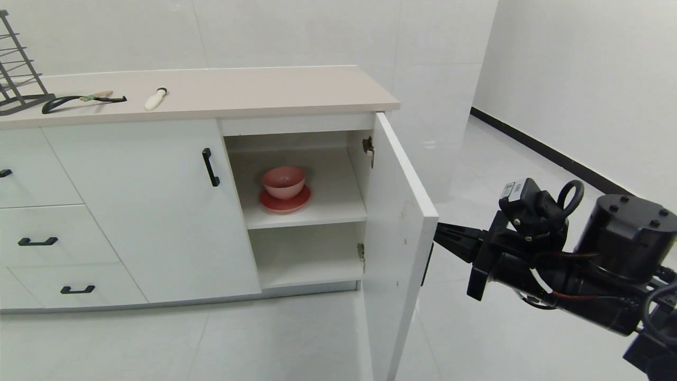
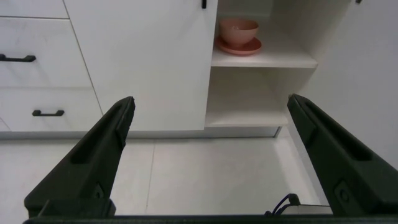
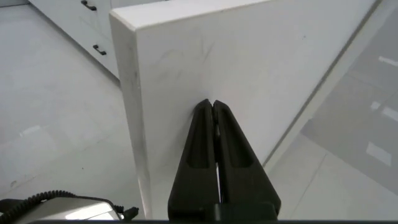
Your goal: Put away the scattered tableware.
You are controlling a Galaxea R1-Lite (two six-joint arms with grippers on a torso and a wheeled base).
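Note:
A pink bowl (image 1: 284, 181) rests on a red plate (image 1: 285, 202) on the upper shelf of the open cabinet (image 1: 307, 211); both appear in the left wrist view, bowl (image 2: 239, 30) on plate (image 2: 239, 47). On the countertop lie a black-handled utensil (image 1: 79, 99) and a white-handled utensil (image 1: 155, 99). My right gripper (image 1: 440, 234) is shut, its tips against the outer face of the open cabinet door (image 1: 396, 238); the right wrist view shows this gripper (image 3: 212, 107) touching the door (image 3: 249, 62). My left gripper (image 2: 210, 101) is open and holds nothing, low in front of the cabinet.
A dark wire rack (image 1: 16, 69) stands at the counter's left end. Drawers with black handles (image 1: 37, 242) and a closed door with a handle (image 1: 210, 167) sit left of the opening. The lower shelf (image 1: 307, 264) is bare. Open floor lies before the cabinet.

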